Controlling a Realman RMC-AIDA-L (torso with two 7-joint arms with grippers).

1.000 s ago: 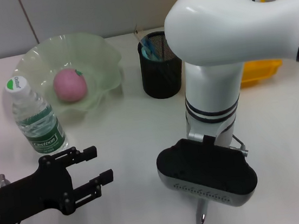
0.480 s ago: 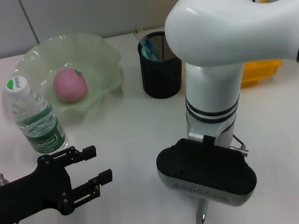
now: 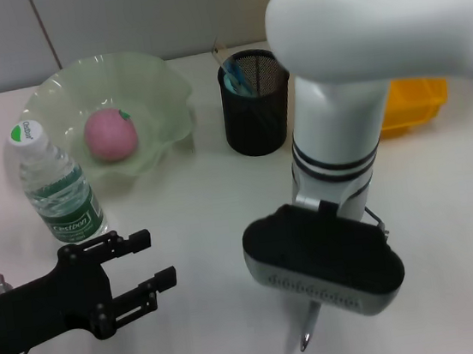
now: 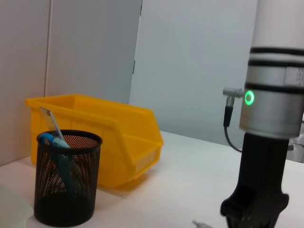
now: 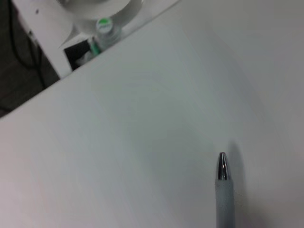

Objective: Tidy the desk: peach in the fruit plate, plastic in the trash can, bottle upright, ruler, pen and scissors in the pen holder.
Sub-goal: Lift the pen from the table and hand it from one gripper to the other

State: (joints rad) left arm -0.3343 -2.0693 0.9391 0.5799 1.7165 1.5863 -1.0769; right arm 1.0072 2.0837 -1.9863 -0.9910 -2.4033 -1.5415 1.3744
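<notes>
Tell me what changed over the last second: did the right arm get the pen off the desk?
The right arm has shifted: its wrist housing and the pen under it sit a little toward the robot's left, the pen now more tilted. The right gripper's fingers are hidden, so a lift off the desk cannot be confirmed. Unchanged: left gripper open and idle, bottle upright, peach in the fruit plate, pen holder.

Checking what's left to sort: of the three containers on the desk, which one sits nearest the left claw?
The green fruit plate, with the peach in it. The black mesh pen holder and yellow bin stand farther right; the left claw is open.
</notes>
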